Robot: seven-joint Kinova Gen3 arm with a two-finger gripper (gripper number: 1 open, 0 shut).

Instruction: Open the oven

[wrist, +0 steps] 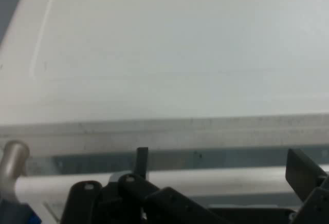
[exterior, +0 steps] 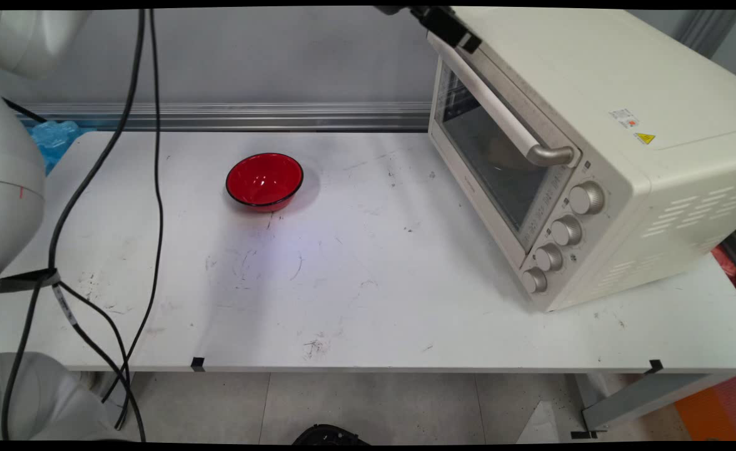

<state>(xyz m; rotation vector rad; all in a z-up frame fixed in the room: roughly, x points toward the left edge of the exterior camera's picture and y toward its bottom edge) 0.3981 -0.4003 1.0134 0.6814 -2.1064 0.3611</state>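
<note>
My gripper [exterior: 448, 26] shows only at the top edge of the main view, right at the upper far corner of the door of a cream toaster oven [exterior: 599, 119]. The oven door is shut, and its pale bar handle [exterior: 505, 119] runs across the top of the glass. In the hand view the gripper [wrist: 221, 165] is open, its black fingertips [wrist: 142, 158] wide apart and just over the handle [wrist: 67, 183], with the oven's flat top [wrist: 180, 54] beyond. Nothing is held. A dim round shape sits behind the glass.
A red bowl [exterior: 264, 180] stands empty on the white table [exterior: 368, 282], left of the oven. Several knobs [exterior: 566, 230] line the oven's front right side. Black cables [exterior: 155, 188] hang down at the left. A metal rail runs along the back wall.
</note>
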